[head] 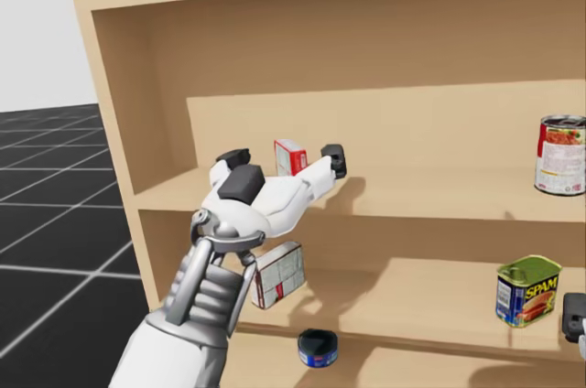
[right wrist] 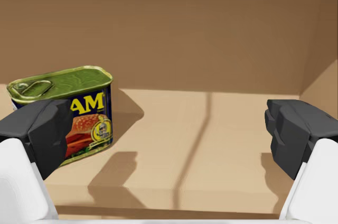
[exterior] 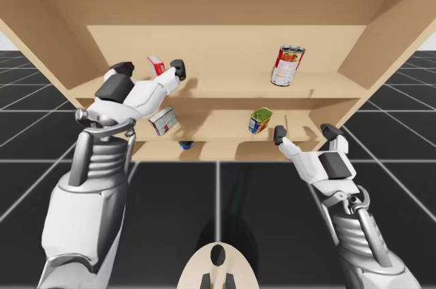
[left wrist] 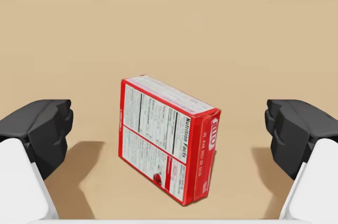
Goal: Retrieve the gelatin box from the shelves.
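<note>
Our left hand [exterior: 150,69] is spread wide at the upper wooden shelf [exterior: 225,84]. The small red cardboard gelatin box [left wrist: 168,138] stands just ahead, between its fingers but touching neither, its long side skewed to their closing line. Our right hand [exterior: 304,132], also wide, hangs well apart and lower.

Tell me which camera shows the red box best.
The left wrist view: the red box stands whole on the shelf, between my left gripper's open fingers, untouched. The high and head views show it far off, its lower part behind that gripper.
</note>
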Controlling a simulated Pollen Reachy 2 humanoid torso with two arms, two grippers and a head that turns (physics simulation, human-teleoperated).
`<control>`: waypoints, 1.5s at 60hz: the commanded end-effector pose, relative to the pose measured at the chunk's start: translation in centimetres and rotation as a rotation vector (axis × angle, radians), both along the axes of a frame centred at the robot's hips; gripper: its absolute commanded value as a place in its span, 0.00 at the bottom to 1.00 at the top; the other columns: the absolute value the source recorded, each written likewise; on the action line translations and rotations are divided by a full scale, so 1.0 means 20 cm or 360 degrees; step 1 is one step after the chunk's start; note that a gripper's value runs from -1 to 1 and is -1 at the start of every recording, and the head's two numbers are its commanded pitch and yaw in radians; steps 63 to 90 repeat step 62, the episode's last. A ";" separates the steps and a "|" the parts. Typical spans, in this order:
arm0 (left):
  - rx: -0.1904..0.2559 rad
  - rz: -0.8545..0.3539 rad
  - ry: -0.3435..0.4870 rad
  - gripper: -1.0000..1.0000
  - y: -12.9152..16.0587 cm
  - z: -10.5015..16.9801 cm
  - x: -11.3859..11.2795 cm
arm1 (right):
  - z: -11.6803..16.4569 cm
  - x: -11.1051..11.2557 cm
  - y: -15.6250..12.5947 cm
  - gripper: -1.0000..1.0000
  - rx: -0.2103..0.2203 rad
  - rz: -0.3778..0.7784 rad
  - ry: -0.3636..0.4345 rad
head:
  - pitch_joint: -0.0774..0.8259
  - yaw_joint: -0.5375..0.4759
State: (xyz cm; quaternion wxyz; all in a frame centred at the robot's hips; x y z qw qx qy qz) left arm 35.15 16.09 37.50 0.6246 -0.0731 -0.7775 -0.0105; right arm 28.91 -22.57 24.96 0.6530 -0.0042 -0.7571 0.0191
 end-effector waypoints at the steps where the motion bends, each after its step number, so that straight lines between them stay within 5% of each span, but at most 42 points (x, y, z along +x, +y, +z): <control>1: -0.0011 0.0117 0.0417 0.00 -0.03 -0.02 0.11 | -0.01 0.00 0.01 0.00 0.0020 -0.0001 0.0012 | 0.29 0.78; 17: 0.0064 0.0197 0.0492 0.02 -0.05 -0.03 0.22 | -0.01 0.01 0.01 0.00 0.0017 0.0007 0.0026 | 0.30 0.79; 19: 0.0071 0.0217 0.0485 0.27 -0.06 -0.03 0.22 | -0.02 0.01 0.01 0.00 0.0016 0.0008 0.0028 | 0.30 0.79; 20: 0.0068 0.0211 0.0487 0.76 -0.06 -0.03 0.21 | -0.02 0.01 0.01 0.00 0.0015 0.0009 0.0030 | 0.30 0.78; 21: 0.0072 0.0214 0.0487 0.96 -0.06 -0.04 0.21 | -0.02 0.01 0.01 0.00 0.0015 0.0009 0.0031 | 0.30 0.78; 24: 0.0076 0.0206 0.0481 1.00 -0.07 -0.03 0.20 | -0.02 0.01 0.01 0.00 0.0015 0.0010 0.0034 | 0.30 0.78; 45: 0.0116 0.0196 0.0283 1.00 -0.07 0.06 0.08 | -0.03 0.02 0.01 0.00 0.0008 0.0012 0.0043 | 0.30 0.78; 62: 0.0222 0.0232 0.0117 1.00 -0.05 0.05 -0.35 | -0.03 0.01 0.01 0.00 -0.0005 0.0011 0.0032 | 0.31 0.77; 90: 0.0222 0.0232 0.0117 1.00 -0.05 0.05 -0.35 | -0.03 0.01 0.01 0.00 -0.0005 0.0011 0.0032 | 0.31 0.77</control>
